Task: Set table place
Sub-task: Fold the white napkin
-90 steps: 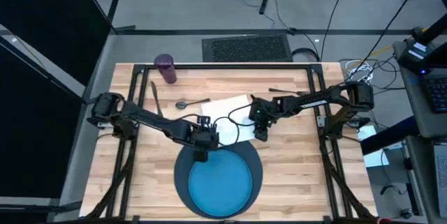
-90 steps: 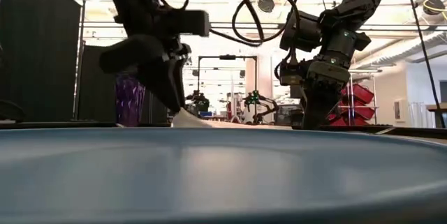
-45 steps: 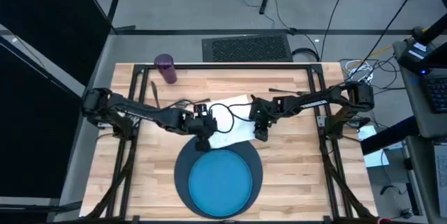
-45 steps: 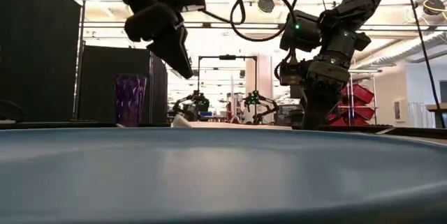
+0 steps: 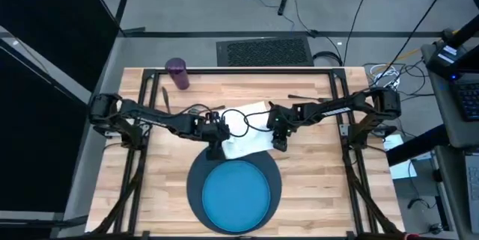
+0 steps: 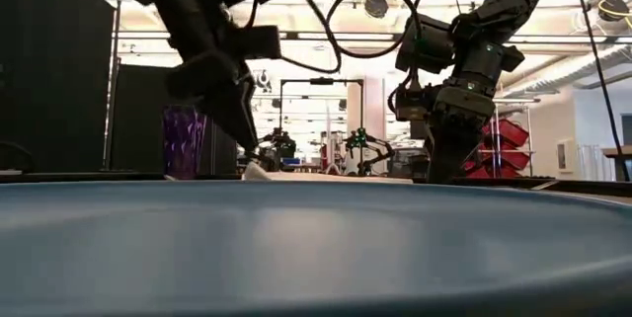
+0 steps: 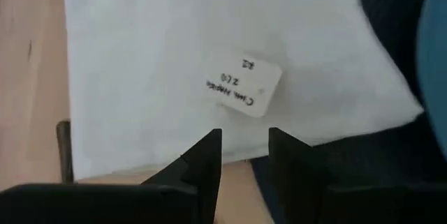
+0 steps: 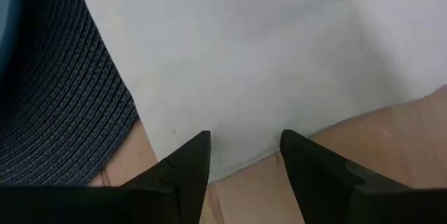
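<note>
Dark and jointed, both arms reach in low from the table's [image 5: 307,188] two sides and meet over the white napkin [image 5: 247,131] at its middle. The left gripper [image 5: 215,142] points down at the napkin's near left corner, its fingers [image 7: 202,160] spread a little with nothing between them, tips just above the cloth edge near a small printed label [image 7: 241,86]. The right gripper [image 5: 279,140] hangs over the napkin's right edge, its fingers [image 8: 185,161] also parted and holding nothing, tips at the cloth's border where it meets bare wood.

The napkin lies flat, one corner overlapping the dark round mat [image 5: 196,188], which carries the bright blue plate [image 5: 236,195] at the table's near edge. A purple cup [image 5: 177,73] stands upright at the far left corner. A spoon [image 5: 196,111] lies left of the napkin, with the knife [image 5: 167,102] further left. Pale wood planks make up the tabletop inside a black frame; the level view shows a bright workshop with red bins [image 6: 509,131] behind.
</note>
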